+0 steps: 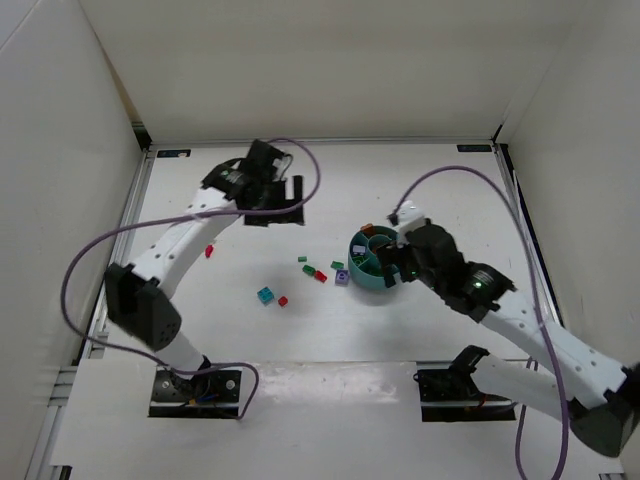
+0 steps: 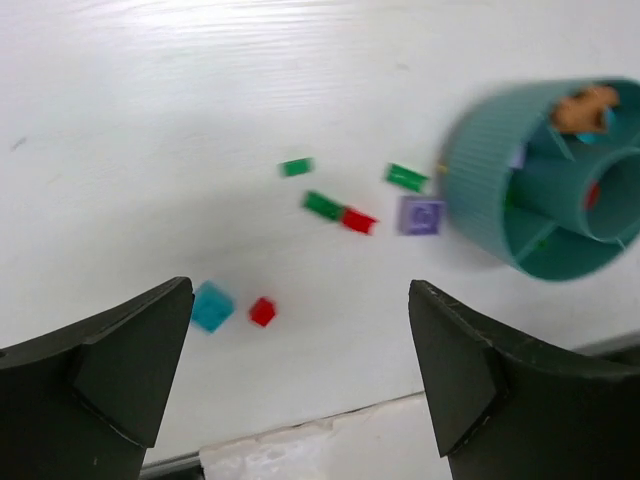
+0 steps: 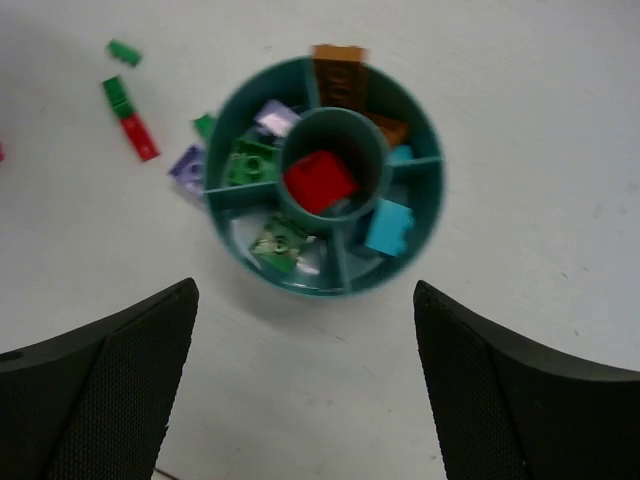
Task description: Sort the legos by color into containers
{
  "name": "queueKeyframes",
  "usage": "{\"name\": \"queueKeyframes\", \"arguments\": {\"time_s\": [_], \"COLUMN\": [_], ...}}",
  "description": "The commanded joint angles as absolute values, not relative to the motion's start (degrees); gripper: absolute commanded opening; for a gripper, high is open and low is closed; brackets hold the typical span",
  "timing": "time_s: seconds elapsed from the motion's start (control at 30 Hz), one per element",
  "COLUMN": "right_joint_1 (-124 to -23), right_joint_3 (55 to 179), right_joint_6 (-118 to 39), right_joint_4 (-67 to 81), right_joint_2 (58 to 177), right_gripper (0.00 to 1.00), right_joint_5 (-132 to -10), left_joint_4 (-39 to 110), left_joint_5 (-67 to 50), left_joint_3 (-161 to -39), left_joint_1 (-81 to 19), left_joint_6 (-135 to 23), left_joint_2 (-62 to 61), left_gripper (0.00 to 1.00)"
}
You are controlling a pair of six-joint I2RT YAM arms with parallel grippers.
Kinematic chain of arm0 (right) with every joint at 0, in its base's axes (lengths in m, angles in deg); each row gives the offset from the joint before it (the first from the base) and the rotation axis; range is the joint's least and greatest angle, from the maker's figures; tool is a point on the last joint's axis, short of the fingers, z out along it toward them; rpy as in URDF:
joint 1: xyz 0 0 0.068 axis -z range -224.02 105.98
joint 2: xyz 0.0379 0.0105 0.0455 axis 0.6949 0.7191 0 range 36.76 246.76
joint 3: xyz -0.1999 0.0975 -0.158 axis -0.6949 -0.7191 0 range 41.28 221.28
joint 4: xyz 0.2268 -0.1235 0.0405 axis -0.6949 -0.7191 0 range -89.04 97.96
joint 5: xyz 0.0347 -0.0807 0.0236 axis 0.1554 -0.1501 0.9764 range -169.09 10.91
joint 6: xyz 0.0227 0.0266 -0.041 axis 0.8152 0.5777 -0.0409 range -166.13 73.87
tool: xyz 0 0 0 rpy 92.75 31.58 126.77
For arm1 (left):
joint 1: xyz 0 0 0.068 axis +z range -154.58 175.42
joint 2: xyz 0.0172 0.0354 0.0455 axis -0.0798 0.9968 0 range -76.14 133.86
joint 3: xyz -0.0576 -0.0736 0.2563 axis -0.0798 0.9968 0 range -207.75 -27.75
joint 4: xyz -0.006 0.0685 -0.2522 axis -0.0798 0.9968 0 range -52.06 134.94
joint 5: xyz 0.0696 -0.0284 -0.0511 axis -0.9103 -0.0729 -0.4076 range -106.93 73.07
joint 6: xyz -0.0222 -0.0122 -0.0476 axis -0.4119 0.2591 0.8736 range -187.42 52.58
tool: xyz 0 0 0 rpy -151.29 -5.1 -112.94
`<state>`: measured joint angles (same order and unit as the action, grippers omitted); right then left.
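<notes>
The left arm [image 1: 185, 235] stretches far forward, elbow bent, wrist turned toward the middle. The left tool [image 2: 300, 300] is spread wide, nothing between its 2 fingers. The right arm [image 1: 520, 320] angles inward; the right tool [image 3: 305, 295] points down, equally wide and empty.

A white table [image 1: 400, 190] is enclosed on three sides by plain white walls: a back wall [image 1: 300, 60] behind the table, a left wall [image 1: 50, 220] and a right wall [image 1: 590, 120] beside it. A metal rail [image 1: 122, 240] is fitted along the table's left edge. The table is evenly lit.
</notes>
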<state>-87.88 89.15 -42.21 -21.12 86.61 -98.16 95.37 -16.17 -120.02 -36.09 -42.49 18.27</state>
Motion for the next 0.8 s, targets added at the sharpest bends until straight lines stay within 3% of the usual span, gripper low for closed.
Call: {"name": "queueKeyframes", "arguments": {"time_s": [0.0,0.13,0.33,0.47,0.77], "right_joint_1": [-93.9,-98.8,-107.2,-108.4,-111.4], "right_joint_3": [95.4,101.0,113.2,119.2,131.7], "right_joint_6": [-45.7,-47.9,-48.9,-45.2,-40.1], "right_joint_4": [-15.8,-9.5,-4.5,-1.7,-4.3], "right_joint_2": [93.8,108.5,129.2,138.3,152.2], "right_gripper": [0.90,0.90,0.90,0.90,0.90], "right_joint_5": [-96.9,-86.1,-82.9,-76.5,-80.1], "left_joint_4": [98.6,104.4,114.9,119.8,123.0], "left_joint_5": [-23.5,-28.3,-34.4,-36.4,-38.5], "left_joint_3": [-111.9,-102.5,-97.6,-98.9,-100.2], "left_joint_1": [-31.6,-25.2,-18.5,-18.2,-17.9], "left_joint_6": [-35.1,-28.7,-19.0,-18.1,-17.8], "left_joint_2": [8.0,-3.2,-17.7,-20.1,-23.9], "left_gripper": [0.99,0.99,0.99,0.99,0.99]}}
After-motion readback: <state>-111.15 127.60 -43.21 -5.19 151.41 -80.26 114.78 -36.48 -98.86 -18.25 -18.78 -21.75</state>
